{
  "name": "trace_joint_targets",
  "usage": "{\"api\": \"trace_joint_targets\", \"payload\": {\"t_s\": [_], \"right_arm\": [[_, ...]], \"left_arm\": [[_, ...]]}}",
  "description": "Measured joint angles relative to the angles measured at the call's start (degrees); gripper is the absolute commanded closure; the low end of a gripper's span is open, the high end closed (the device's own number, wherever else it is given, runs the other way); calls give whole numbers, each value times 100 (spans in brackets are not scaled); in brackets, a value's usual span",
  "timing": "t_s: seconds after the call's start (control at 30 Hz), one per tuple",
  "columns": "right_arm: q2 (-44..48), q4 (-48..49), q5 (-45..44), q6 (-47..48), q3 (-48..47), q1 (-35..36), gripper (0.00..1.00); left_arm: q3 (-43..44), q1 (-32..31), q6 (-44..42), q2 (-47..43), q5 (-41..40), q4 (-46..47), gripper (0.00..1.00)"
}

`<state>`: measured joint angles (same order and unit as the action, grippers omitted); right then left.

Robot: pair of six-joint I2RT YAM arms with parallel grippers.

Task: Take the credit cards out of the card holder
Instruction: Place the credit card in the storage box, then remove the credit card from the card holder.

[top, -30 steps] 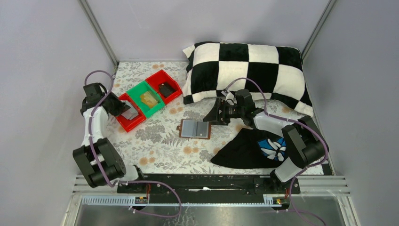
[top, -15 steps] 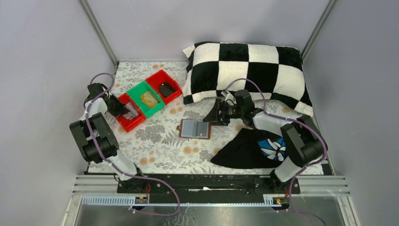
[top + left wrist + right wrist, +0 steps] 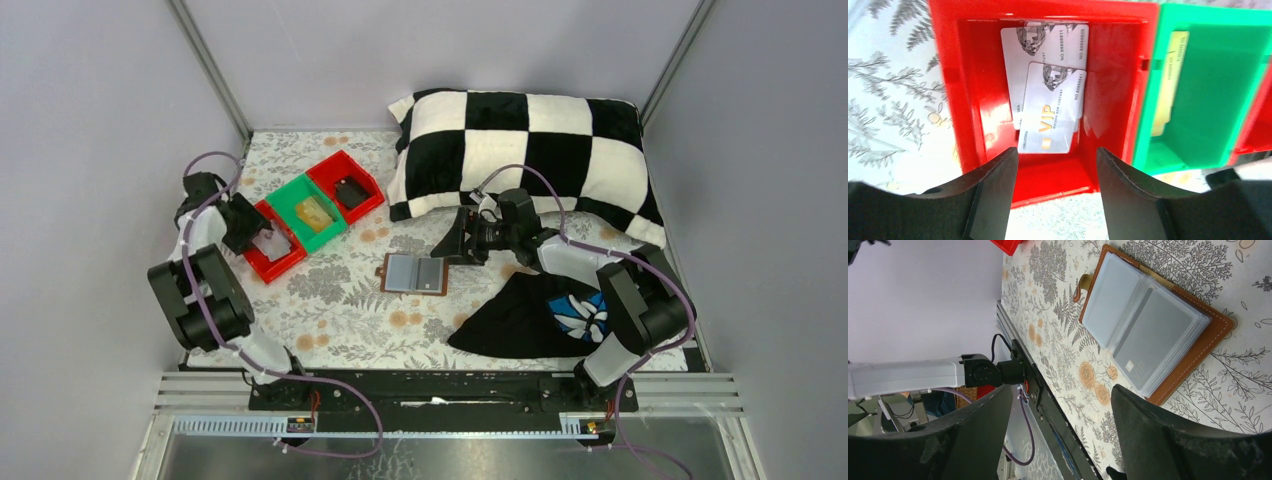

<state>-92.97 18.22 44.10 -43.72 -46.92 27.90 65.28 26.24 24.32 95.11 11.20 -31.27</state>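
The card holder (image 3: 413, 274) lies open on the flowered table, brown rim up, with clear grey-blue sleeves (image 3: 1148, 335); a grey card shows inside one sleeve. Two silver credit cards (image 3: 1050, 107) lie overlapping in the near red tray (image 3: 262, 264). My left gripper (image 3: 1057, 155) hangs open just above that tray's front wall, holding nothing. A beige card (image 3: 1168, 75) rests in the green tray (image 3: 292, 190). Right of the holder, my right gripper (image 3: 448, 245) stands open, fingers pointing toward it, apart from it.
A second red tray (image 3: 330, 166) behind the green one holds a dark object. A checkered pillow (image 3: 520, 150) fills the back right. A black cloth with blue-white print (image 3: 530, 310) lies under my right arm.
My left gripper has opened and the silver card that it held now lies in the red tray. The left arm's elbow swung back. The right arm has not moved.
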Motion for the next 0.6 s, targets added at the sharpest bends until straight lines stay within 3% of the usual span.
{"api": "trace_joint_targets", "payload": {"t_s": [0.17, 0.37, 0.6], "right_arm": [[0, -85, -160, 4, -17, 0, 20], [0, -485, -614, 42, -20, 0, 24], [-199, -640, -1071, 17, -61, 46, 30]], "left_arm": [[-50, -400, 168, -1082, -308, -85, 38], [-400, -2765, 654, -2310, -439, 216, 38], [-1215, -4513, 1375, -1978, -83, 575, 37]]}}
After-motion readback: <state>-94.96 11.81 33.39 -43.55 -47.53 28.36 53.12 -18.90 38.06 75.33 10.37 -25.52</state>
